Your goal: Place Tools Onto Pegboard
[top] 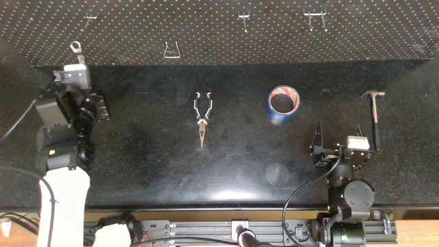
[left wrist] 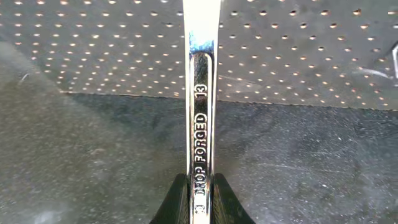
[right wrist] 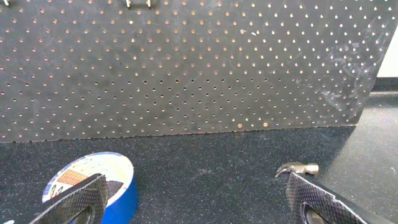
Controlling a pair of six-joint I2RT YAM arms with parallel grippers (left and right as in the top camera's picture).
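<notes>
My left gripper is at the far left, close to the pegboard, and is shut on a chrome wrench. The wrench stands upright, its ring end up against the board's lower edge. The gripper clamps the shaft low down. Needle-nose pliers lie mid-table. A blue tape roll and a hammer lie to the right. My right gripper rests open near the front, between tape roll and hammer head, holding nothing.
Wire hooks hang on the pegboard: one at upper left, a triangular one lower down, a third at upper middle and a double one at upper right. The black table has free room between the tools.
</notes>
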